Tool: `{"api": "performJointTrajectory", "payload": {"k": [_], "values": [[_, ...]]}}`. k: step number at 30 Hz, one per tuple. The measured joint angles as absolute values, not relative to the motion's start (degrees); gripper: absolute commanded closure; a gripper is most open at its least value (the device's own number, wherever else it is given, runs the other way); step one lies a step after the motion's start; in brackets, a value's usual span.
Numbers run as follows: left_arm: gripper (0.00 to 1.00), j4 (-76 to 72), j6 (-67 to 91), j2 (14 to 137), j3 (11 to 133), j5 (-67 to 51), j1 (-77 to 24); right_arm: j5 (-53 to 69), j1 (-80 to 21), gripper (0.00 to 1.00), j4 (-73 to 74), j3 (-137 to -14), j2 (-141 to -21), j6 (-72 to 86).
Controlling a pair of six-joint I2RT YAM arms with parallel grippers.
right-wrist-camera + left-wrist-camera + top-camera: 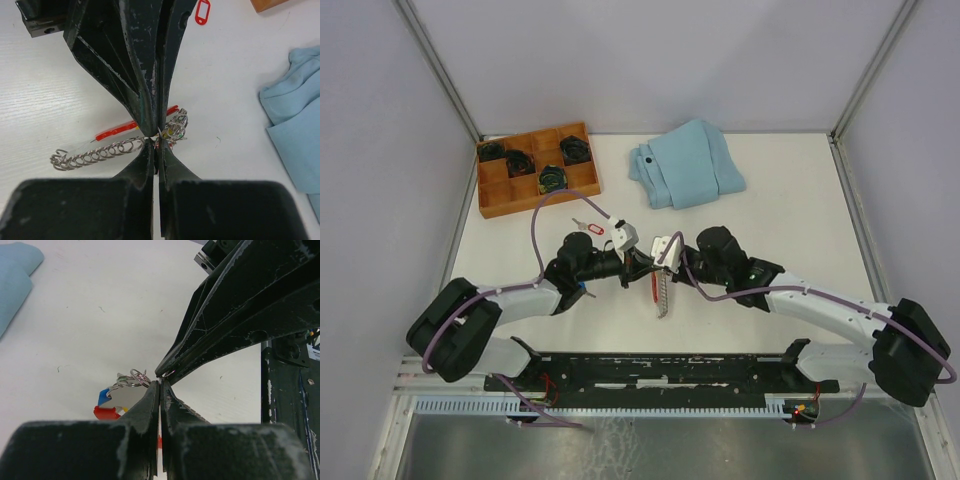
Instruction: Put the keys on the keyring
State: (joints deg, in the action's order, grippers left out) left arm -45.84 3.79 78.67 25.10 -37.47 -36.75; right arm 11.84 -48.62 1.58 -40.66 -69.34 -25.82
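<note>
Clamped on the keyring (95, 155), right pincer (155, 142) meets closed left pincer (160, 384) tip to tip; keys (120, 399) bunch just beside.

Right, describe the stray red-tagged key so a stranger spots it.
Find the brown wooden compartment tray at the far left of the white table. Just before its near edge lies a small silver key with an oblong red plastic tag. Unlike the bunched coloured-tag keys, it lies alone.
</note>
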Motion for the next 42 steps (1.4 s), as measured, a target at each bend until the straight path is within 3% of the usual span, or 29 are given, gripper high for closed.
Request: {"api": "performJointTrajectory", "payload": {"k": [21, 35, 42], "values": [[0.97, -45.54, 4.97, 76.55, 25.36, -36.10, -37.17, 11.42, -48.71, 0.85, 2.81, -40.36, -67.00, -25.61], [0.97, -45.80, 7.66, 75.13, 25.32, -34.00, -37.43, 11.42, -48.75, 0.98, 3.01, -40.10, -64.95, -25.23], [0.97, -48.53, 13.78, 75.00, 23.77, -29.89, -37.69, 12.01, -48.75, 0.99, 1.54, -40.10, -66.32, -24.43]]}}
